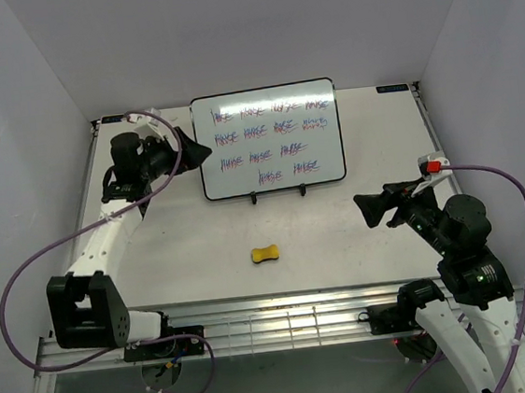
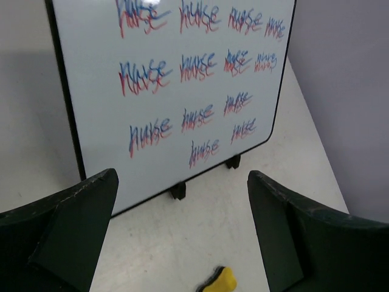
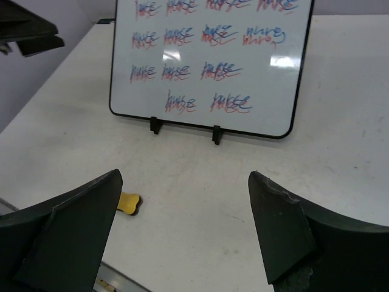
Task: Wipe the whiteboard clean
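Observation:
The whiteboard (image 1: 269, 139) stands upright on its black wire stand at the back middle of the table, covered with rows of red-blue scribbles; it also shows in the left wrist view (image 2: 176, 85) and the right wrist view (image 3: 209, 67). A small yellow bone-shaped eraser (image 1: 266, 253) lies flat on the table in front of it, also seen in the left wrist view (image 2: 220, 281) and the right wrist view (image 3: 129, 202). My left gripper (image 1: 199, 150) is open and empty beside the board's left edge. My right gripper (image 1: 369, 207) is open and empty, right of the eraser.
White walls close in the table (image 1: 342, 235) at the left, back and right. A slotted metal rail (image 1: 276, 326) runs along the near edge. Purple cables (image 1: 9, 289) loop beside both arms.

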`<action>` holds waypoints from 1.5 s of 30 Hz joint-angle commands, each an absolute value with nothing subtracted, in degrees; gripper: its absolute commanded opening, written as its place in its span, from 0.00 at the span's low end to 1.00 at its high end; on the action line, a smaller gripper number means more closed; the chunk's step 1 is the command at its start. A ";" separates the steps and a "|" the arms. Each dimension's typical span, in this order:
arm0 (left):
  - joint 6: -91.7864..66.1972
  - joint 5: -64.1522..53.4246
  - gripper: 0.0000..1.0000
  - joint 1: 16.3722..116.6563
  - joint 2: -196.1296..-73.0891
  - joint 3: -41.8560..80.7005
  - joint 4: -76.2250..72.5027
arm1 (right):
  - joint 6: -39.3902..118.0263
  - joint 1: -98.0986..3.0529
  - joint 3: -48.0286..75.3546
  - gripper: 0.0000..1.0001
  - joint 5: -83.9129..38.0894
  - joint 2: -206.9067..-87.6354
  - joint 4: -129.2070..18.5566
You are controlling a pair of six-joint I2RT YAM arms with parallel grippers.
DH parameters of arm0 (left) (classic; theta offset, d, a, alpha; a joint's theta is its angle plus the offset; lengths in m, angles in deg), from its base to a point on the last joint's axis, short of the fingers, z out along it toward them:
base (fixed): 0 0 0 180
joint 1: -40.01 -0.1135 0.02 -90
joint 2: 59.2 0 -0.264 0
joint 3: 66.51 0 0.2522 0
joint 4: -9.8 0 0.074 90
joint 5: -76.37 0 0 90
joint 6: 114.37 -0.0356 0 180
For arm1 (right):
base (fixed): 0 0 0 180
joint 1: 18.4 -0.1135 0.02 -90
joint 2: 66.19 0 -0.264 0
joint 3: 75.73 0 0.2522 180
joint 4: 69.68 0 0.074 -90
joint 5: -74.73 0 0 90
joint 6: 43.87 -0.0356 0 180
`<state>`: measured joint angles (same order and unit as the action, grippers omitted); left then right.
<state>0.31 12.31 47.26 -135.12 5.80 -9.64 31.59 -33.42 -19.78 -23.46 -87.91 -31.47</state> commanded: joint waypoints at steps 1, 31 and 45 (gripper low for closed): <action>2.59 30.00 0.98 37.95 -141.80 7.10 4.80 | 31.19 -33.60 -19.70 0.90 -33.54 -87.90 -36.67; 7.44 65.74 0.89 37.90 -190.07 34.44 23.28 | 37.52 -33.60 -11.09 0.91 -33.82 -90.09 -24.81; 11.57 67.50 0.59 39.13 -195.87 39.89 26.62 | 37.96 -33.60 -9.85 0.94 -32.23 -90.53 -22.61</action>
